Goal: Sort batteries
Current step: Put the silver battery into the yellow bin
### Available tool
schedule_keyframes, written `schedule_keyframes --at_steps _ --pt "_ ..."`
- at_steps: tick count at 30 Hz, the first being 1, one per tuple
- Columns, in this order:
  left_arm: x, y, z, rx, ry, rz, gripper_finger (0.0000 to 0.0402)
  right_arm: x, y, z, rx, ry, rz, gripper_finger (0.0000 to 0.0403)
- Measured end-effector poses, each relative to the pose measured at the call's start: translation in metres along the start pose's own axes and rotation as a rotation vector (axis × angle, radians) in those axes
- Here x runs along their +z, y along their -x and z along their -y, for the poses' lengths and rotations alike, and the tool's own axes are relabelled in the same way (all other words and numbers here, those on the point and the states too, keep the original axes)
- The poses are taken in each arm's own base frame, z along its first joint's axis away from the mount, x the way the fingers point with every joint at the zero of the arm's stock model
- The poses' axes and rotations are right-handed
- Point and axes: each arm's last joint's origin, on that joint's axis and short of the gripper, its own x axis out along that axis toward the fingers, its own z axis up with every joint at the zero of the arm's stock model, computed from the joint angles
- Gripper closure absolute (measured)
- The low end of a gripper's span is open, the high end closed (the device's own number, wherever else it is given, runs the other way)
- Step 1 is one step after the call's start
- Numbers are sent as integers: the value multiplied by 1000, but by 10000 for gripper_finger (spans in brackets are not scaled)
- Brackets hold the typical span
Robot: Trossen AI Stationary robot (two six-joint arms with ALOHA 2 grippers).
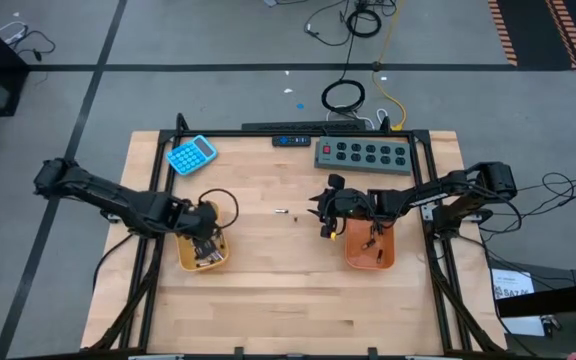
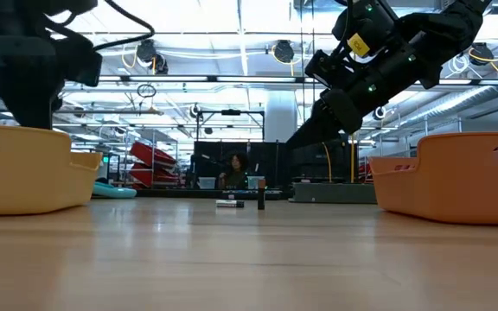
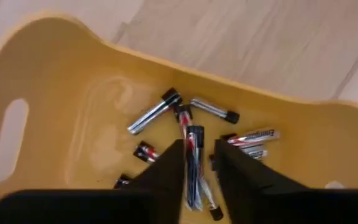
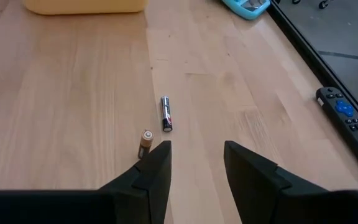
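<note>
My left gripper (image 1: 205,240) hangs open over the yellow tray (image 1: 183,262), fingers pointing down into it (image 3: 199,146). Several silvery-and-black batteries (image 3: 154,112) lie on the tray floor. One more battery (image 3: 194,162) shows lengthwise in the gap between the fingers, narrower than the gap. My right gripper (image 1: 326,222) is open above the bare table, just left of the orange tray (image 1: 383,262). Ahead of it (image 4: 196,149) a silver battery (image 4: 165,114) lies flat and a gold one (image 4: 145,143) stands on end. Both show mid-table in the low view (image 2: 229,203), (image 2: 261,199). My left gripper has a battery (image 3: 194,186) running along the gap between its down-pointing fingers, close against one finger (image 3: 173,168). I cannot tell whether it touches the finger or lies loose among the others in the tray.
A blue calculator (image 1: 191,153), a grey power strip (image 1: 363,154) and a black remote (image 4: 350,121) lie along the table's far edge. The orange tray holds a few items (image 1: 373,238). Bare wood lies between the trays. A person (image 2: 236,168) sits far behind the table.
</note>
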Motion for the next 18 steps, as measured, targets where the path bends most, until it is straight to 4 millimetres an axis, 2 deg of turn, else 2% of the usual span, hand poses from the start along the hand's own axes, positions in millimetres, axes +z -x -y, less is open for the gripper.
schedule_keyframes --at_steps 3,6,9,12,18 --pt "3 4 2 -10 2 20 255 0 0 0 0 -4 4 264" --pt "12 12 5 -17 -23 84 229 0 0 0 0 -4 4 264" --pt "27 16 6 24 -50 199 223 1 0 0 0 -4 7 264" --pt "49 12 6 70 -95 355 222 2 0 0 0 -7 18 264" --pt "96 -15 6 40 -194 469 221 2 0 0 2 -1 21 264"
